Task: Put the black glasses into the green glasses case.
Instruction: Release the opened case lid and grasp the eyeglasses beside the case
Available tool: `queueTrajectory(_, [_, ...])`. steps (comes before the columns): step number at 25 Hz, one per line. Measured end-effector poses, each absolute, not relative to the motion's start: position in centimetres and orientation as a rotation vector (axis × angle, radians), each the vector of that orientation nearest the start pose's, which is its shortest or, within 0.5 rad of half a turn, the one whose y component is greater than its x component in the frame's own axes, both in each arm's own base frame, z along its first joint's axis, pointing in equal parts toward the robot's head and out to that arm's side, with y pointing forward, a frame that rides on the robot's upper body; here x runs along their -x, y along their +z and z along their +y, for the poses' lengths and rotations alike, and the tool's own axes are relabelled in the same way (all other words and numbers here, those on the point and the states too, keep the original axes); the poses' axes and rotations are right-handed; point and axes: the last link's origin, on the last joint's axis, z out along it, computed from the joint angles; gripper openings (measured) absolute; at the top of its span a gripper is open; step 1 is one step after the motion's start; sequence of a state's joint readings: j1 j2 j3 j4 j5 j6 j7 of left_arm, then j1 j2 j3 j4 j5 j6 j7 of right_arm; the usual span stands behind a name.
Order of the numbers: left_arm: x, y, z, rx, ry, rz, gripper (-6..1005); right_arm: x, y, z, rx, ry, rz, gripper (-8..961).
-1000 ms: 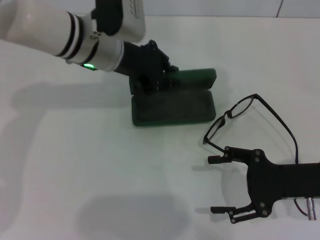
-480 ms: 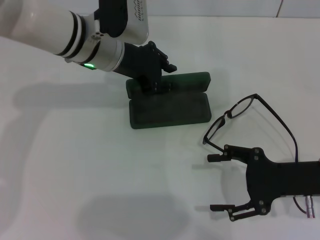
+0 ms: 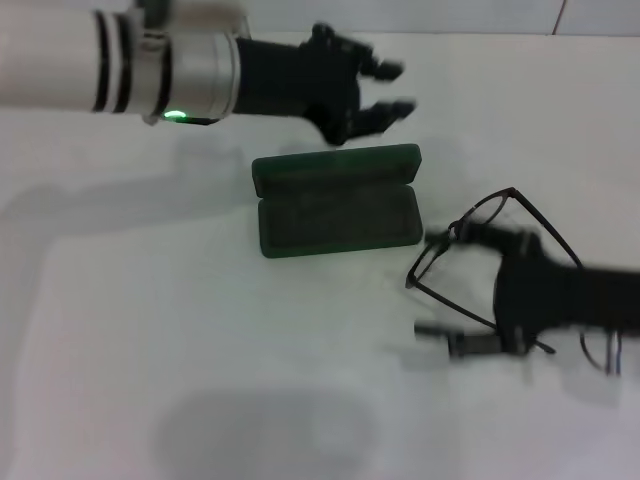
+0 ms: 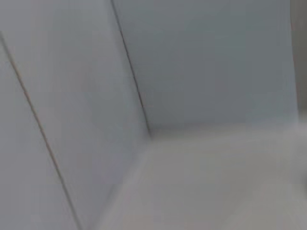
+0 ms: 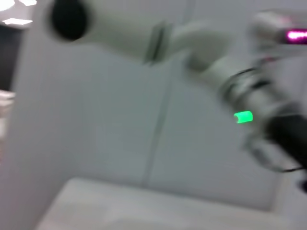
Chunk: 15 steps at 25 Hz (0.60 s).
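Where the white table (image 3: 200, 350) fills the head view, the left arm (image 3: 120, 75) is seen stretched across its far side, nearly level, white-sleeved with a green light at the wrist. The left gripper (image 3: 392, 88) is held in the air beyond the far edge of the green glasses case (image 3: 338, 212), clear of it, its black fingers spread apart and nothing between them. The right gripper (image 3: 445, 285) is reached in from the right edge, well above the table, and is badly smeared; one finger is made out by the bridge of the black glasses (image 3: 490, 240), another nearer the robot beside the frame's front rim, so the fingers appear apart, though contact with the frame cannot be judged. The case lies open, lid laid back toward the far side, dark green lining exposed. The glasses rest just right of the case, thin black frame, temple arms trailing rightward under the blurred gripper. Only wall and table are shown by the left wrist view; the left arm's blurred forearm is caught in the right wrist view.
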<state>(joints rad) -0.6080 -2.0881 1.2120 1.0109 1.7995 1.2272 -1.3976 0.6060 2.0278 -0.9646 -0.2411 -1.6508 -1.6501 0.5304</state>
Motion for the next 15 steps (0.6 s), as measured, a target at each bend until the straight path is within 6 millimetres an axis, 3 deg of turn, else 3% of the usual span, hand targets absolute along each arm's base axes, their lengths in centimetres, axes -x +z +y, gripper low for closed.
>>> queueTrajectory(3, [15.1,-0.8,37.4,2.658,-0.713,-0.023,378,-22.7,-3.5,31.5,2.704,0.961,-0.234,868])
queueTrajectory(7, [17.7,-0.4,35.2,2.57,-0.922,-0.194,378,-21.7,-0.9,33.6,2.788,0.807,-0.244,868])
queueTrajectory(11, [20.8,-0.3,33.8,2.457,-1.056,-0.4,379,-20.1,1.9,35.1,2.881,0.438,-0.305,868])
queueTrajectory(15, [22.7,-1.0,33.0,2.413,-1.088,-0.532,379,-17.4,2.6,36.3,2.936,0.037,-0.396,868])
